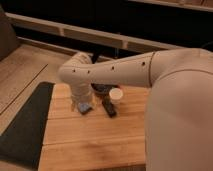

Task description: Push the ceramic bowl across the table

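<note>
Because the robot's white arm (125, 72) reaches in over the table (90, 142) and hides part of its far edge, the main risk is a push that lands on the wrong thing. The dark mat (25, 125) lies along one side of the table. The tool (82, 104) hangs at the arm's end, well above the table; whether it is open or has hold of anything cannot be told. The bowl (101, 89) sits near the far edge, partly behind the arm, just beside the tool. The white cup (116, 95) stands just beside the bowl, away from the tool, so a push that way would likely topple it. The blue-grey block (86, 108) right by the tool could be dragged along instead.
</note>
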Motion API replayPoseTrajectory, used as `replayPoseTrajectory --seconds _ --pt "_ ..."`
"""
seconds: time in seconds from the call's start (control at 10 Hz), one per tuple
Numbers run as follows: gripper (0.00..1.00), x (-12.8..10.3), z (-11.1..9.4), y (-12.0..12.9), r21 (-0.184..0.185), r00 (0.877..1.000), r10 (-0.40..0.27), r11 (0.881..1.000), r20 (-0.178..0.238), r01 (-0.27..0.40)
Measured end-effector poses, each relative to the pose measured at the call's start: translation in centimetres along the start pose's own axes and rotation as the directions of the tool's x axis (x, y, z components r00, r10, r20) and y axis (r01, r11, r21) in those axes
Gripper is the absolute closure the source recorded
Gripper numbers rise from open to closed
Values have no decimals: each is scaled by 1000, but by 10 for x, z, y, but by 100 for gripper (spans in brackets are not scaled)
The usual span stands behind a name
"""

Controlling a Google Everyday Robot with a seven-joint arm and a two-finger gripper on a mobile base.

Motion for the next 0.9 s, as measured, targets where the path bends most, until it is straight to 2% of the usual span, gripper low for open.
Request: replayPoseTrajectory --seconds 0.1,0.2,0.3,0.4,0.5,0.7,0.9 --pt "35 -18 -10 -10 17 997 -23 1000 71 22" --pt "35 -44 -29 -21 37 982 -78 997 170 73" --pt "35 -65 -49 -25 48 958 -134 991 253 125" --pt "35 -81 -66 -30 62 932 -175 985 317 164" --pt "35 -86 -70 -33 68 925 -182 983 333 169" --pt "35 -85 -70 -30 68 924 -188 982 332 175" --pt "35 -80 -64 -36 85 932 -190 981 308 172"
